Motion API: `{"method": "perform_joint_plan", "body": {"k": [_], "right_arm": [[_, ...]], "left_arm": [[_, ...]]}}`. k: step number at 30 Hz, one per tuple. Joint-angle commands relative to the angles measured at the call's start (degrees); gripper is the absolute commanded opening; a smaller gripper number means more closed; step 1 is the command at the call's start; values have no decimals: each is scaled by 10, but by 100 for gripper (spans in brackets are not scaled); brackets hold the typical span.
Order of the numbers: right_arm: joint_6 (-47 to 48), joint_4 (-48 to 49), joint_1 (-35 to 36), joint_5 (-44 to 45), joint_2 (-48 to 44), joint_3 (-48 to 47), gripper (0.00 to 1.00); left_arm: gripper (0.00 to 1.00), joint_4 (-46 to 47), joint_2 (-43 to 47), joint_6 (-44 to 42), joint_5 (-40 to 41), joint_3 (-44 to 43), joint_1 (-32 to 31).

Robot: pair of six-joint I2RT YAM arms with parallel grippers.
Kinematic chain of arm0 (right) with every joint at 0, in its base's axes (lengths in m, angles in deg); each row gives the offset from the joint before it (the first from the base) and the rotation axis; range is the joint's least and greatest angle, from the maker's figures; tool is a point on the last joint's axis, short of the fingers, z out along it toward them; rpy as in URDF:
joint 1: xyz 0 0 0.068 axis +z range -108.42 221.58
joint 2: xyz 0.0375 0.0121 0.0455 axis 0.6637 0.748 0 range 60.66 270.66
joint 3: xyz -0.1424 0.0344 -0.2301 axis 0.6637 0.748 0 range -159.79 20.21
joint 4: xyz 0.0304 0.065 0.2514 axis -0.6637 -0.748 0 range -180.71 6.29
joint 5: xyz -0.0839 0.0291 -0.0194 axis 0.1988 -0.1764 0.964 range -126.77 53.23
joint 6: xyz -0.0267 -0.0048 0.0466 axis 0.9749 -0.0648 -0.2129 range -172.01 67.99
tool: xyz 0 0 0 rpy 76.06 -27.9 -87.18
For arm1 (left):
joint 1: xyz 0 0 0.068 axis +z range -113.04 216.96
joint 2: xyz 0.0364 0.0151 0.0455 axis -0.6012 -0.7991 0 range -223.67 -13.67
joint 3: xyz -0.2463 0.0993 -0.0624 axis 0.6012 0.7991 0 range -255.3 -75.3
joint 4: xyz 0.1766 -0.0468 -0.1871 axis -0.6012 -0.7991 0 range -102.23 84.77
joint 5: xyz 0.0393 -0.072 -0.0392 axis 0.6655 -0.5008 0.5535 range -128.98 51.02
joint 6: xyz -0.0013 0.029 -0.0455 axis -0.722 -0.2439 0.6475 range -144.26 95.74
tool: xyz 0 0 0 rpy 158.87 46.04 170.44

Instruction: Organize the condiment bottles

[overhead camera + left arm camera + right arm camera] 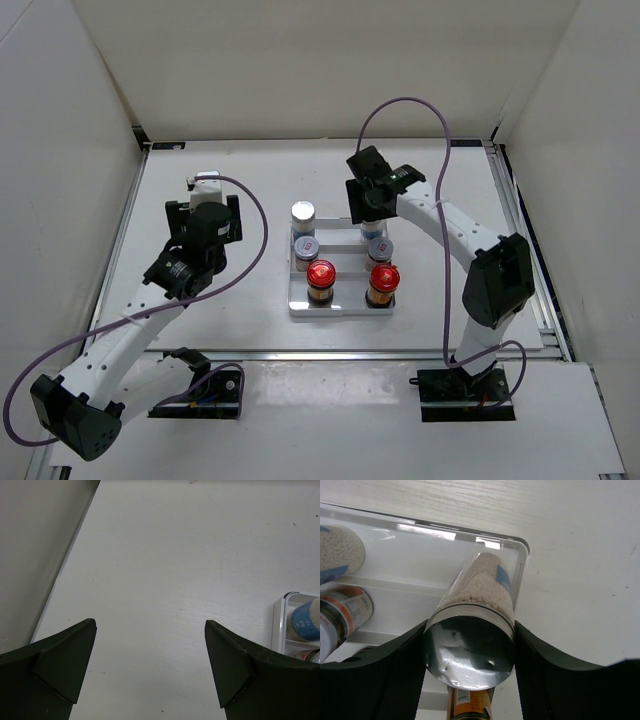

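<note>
Your right gripper (469, 666) is clamped on the silver-grey cap end of a tall white-and-blue condiment bottle (487, 587), which stands in the far right corner of the white ridged rectangular tray (445, 532), while your left gripper (150, 630) hangs with jaws spread wide over the white table (175, 555), left of that tray.
</note>
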Motion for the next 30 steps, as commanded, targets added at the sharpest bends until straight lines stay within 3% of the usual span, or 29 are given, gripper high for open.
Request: {"method": "perform_joint_plan", "body": {"k": [1,4,5,7,8,15,18,22,26,30], "right_arm": [[-17,47,-13,-34,-9,0,25],[-30,47,-29,-53,5,0,38],[-36,47,-34,-71,5,0,58],[-43,42,-41,-59,5,6,82],[-43,42,-41,-48,-1,6,100],[-21,-77,-47,73,-47,-100,100],[9,-108,-47,106,-114,-110,100],[39,-131,-52,138,-251,-35,100],[39,-190,-58,193,-324,34,100],[-19,-231,-64,215,-378,89,100]], "left_arm": [[100,2,4,2,-1,-8,2],[100,2,-2,2,-1,-8,2],[100,2,-2,2,-1,-8,2],[100,2,-2,2,5,-8,2],[100,2,-2,2,5,-8,2],[100,2,-2,7,5,-8,2],[100,-3,-2,7,5,-8,2],[100,-3,9,18,-1,-8,2],[100,-3,9,23,-9,-8,2],[100,-3,-3,28,-2,-8,2]]}}
